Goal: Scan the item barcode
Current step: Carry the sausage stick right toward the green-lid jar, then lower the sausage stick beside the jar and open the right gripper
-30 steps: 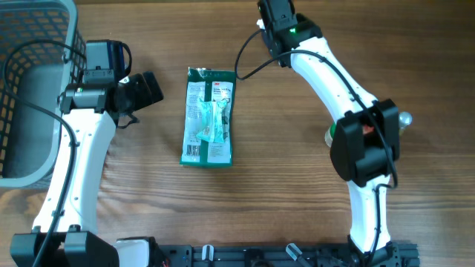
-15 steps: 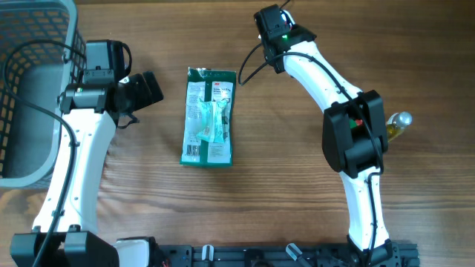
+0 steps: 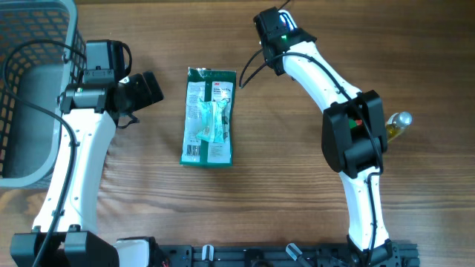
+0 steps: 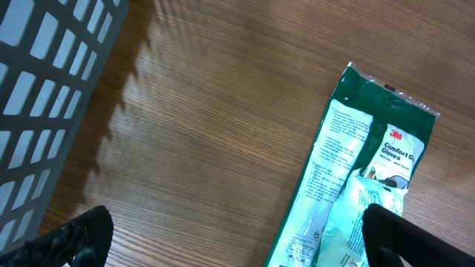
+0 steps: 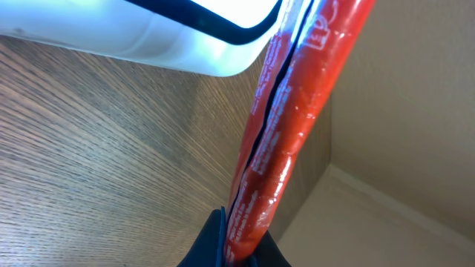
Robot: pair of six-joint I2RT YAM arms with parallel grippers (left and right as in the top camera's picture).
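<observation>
Right wrist alone shows the right claw [image 5: 239, 251] pinching a red packet [image 5: 297, 111].

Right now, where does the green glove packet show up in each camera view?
Overhead: green glove packet lies left of centre.
Left wrist: green glove packet at lower right, cut by the bottom edge.
Right wrist: not in it.
Shared landmark: grey basket, top left in overhead and left wrist.
</observation>
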